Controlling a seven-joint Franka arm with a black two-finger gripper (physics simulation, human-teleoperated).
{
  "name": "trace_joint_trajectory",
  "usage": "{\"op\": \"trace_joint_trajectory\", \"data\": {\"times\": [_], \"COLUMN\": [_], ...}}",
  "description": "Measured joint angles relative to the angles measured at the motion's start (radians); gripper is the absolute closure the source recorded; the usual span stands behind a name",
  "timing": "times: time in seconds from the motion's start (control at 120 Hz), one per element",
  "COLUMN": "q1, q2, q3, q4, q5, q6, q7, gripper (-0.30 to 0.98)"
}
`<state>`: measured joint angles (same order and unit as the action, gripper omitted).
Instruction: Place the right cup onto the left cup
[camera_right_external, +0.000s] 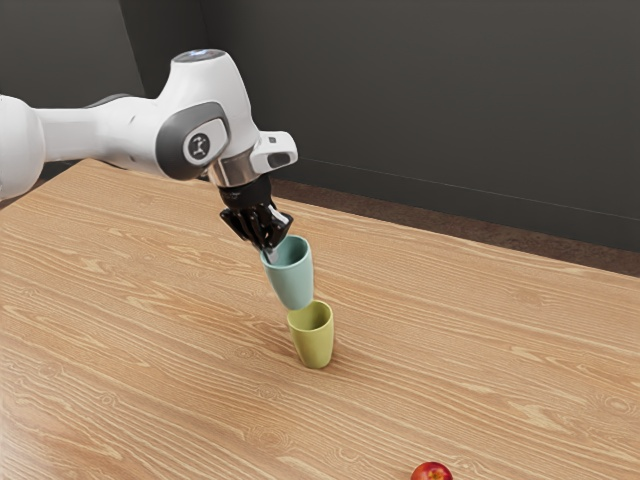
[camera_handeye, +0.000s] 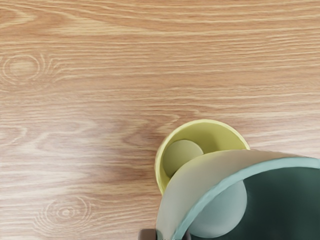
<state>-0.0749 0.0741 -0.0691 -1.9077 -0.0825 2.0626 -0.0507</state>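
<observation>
1. The teal cup (camera_right_external: 292, 284), smooth, tapered and paler outside than within, hangs mouth up, leaning slightly.
2. The claw (camera_right_external: 269, 252) is closed on its wall at the rim, one finger inside, one outside.
3. Its base is by the rim of the yellow-green cup (camera_right_external: 314, 343) (that one stands upright on the bench (camera_right_external: 150, 290)); whether they touch, I can't quite tell.

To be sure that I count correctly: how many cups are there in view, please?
2. The teal cup is held up in the jaws by its rim; the yellow-green cup stands upright on the table.
</observation>
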Motion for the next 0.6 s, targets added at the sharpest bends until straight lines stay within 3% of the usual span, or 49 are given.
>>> {"op": "trace_joint_trajectory", "data": {"times": [0.6], "q1": [-0.008], "q2": [0.083], "q3": [0.000], "q4": [0.010], "q5": [-0.004], "q6": [0.053], "q7": [0.017], "gripper": [0.78]}}
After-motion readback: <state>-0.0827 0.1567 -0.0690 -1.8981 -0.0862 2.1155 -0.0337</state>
